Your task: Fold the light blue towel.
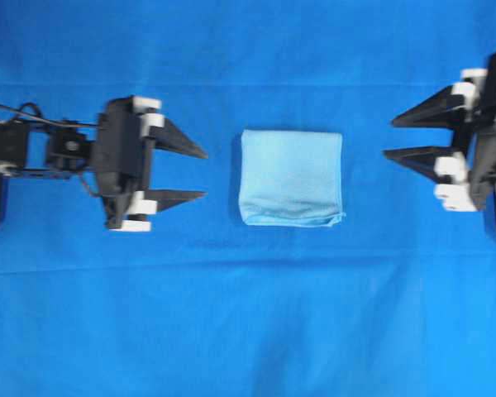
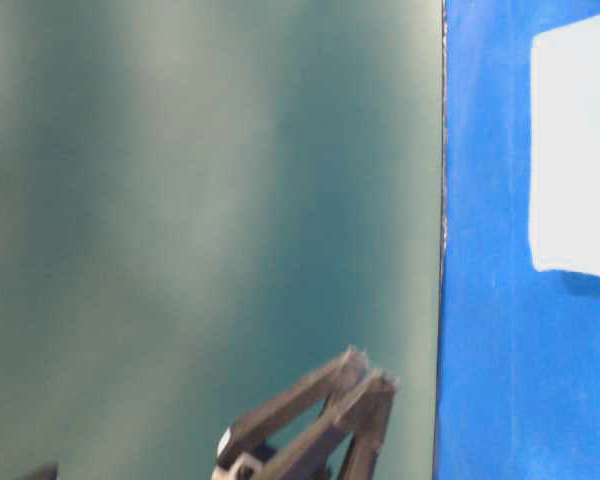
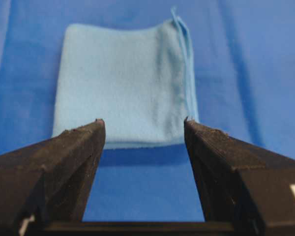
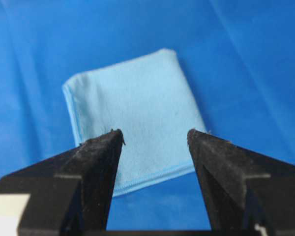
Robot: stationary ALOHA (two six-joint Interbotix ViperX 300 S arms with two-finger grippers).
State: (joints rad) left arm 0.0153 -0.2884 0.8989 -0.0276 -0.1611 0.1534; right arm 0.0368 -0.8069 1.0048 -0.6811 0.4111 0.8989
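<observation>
The light blue towel (image 1: 291, 177) lies folded into a small, nearly square pad in the middle of the table, flat, with its stitched hem along the near edge. To its left my left gripper (image 1: 205, 174) stands open and clear of the cloth, nothing between its fingers. The right gripper (image 1: 388, 138) is open too, farther off at the right edge. From the left wrist, the towel (image 3: 123, 81) lies ahead of the open left gripper (image 3: 143, 121). In the right wrist view the towel (image 4: 132, 113) lies beyond the open right gripper (image 4: 155, 132).
A royal-blue table covering (image 1: 248, 314) spreads across the whole table. The table-level view shows mostly a grey-green wall (image 2: 200, 200), dark gripper fingers (image 2: 330, 410) at the bottom and a strip of the blue covering (image 2: 490, 300) at the right.
</observation>
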